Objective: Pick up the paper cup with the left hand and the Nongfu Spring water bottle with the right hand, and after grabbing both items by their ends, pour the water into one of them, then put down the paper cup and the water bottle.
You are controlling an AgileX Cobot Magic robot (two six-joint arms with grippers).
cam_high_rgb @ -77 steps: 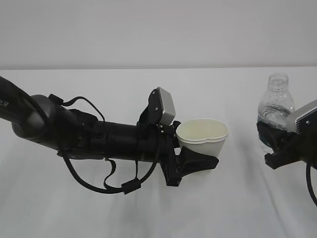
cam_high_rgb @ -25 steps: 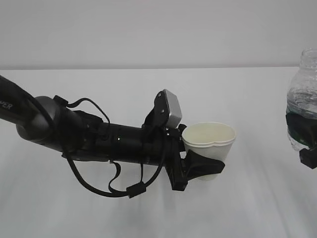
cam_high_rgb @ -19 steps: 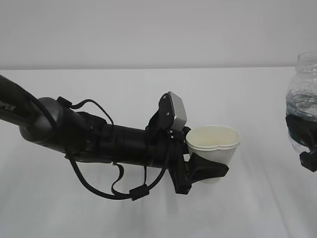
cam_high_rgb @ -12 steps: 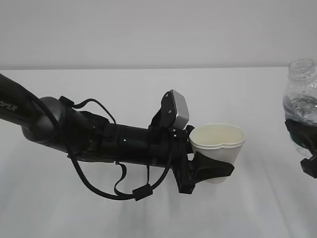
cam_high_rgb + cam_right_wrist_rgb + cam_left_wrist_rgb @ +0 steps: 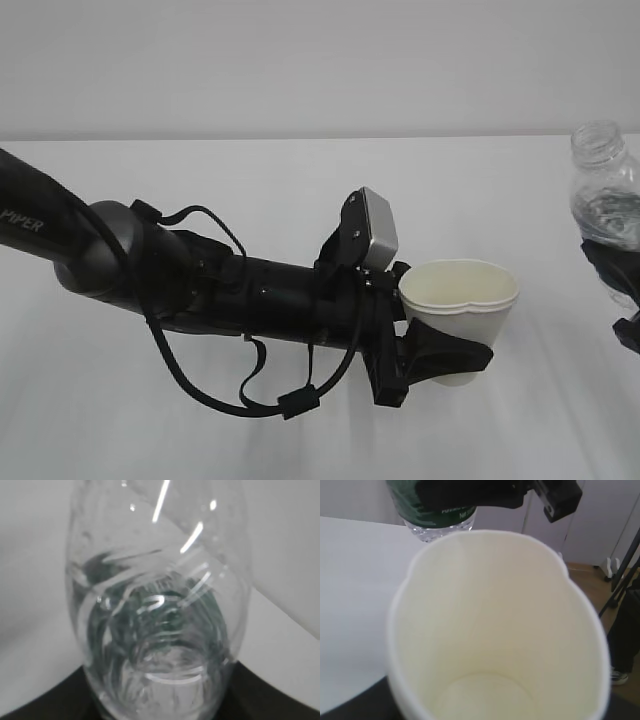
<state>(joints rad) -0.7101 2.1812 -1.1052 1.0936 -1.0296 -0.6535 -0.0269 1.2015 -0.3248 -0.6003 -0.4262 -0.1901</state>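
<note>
**Cup and bottle held aloft above the white table**

Paper cup [image 5: 462, 315], cream-white with a rolled rim, sits upright in the left hand [image 5: 432, 358], whose black fingers clasp its lower wall from both sides, well clear of the white table [image 5: 300, 180]. The rim is pressed out of round into a lobed outline, a dent showing on the side facing the exterior camera. The left wrist view looks at a slant into the cup [image 5: 495, 630]: the interior is pale yellow, and the round base at the bottom appears dry. A grey camera box [image 5: 378, 230] stands on the wrist just above and behind the cup, and black cables [image 5: 250, 395] loop beneath the thick black arm [image 5: 150, 280], which carries white lettering near the left edge of the exterior view.

Nongfu Spring water bottle [image 5: 606, 200] leans slightly left at the far right of the exterior view, well apart from the cup, its open neck higher than the cup rim. The right hand [image 5: 618, 285] grips it around the lower body, at the dark green label; only part of this gripper lies within the frame. The right wrist view shows the clear ribbed wall of the bottle [image 5: 160, 605] from close range, with water [image 5: 165, 680] pooled in its lower portion. In the left wrist view the labelled bottle [image 5: 437, 520] and the right hand [image 5: 495, 495] appear beyond the far rim of the cup.
</note>
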